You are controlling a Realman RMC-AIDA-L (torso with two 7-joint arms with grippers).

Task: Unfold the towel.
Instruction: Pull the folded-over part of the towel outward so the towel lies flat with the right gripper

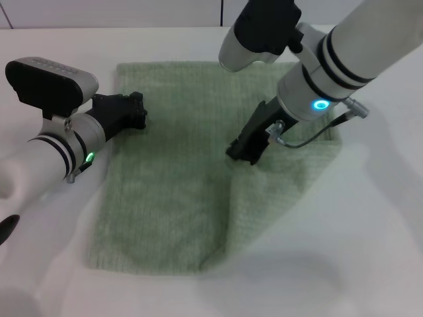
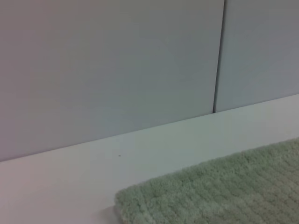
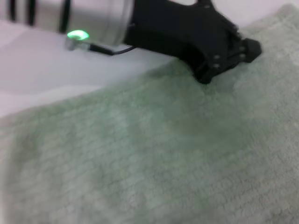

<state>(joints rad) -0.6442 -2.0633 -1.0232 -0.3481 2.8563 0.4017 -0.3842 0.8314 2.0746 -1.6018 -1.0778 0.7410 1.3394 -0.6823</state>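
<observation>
A pale green towel (image 1: 178,178) lies spread on a white desk (image 1: 370,251). The right pincer (image 1: 243,153) holds its near right corner raised, the left pincer (image 1: 135,111) rests at its edge; I cannot tell the left one's opening.

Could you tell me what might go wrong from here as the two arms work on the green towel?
1. The right hand holds up the near right corner of the pale sage-green terry towel, in a raised fold; pulling from there may bunch the cloth rather than flatten it.
2. The left hand rests at the towel's left edge near the far corner; if it slips, the whole towel could slide on the smooth white table.
</observation>
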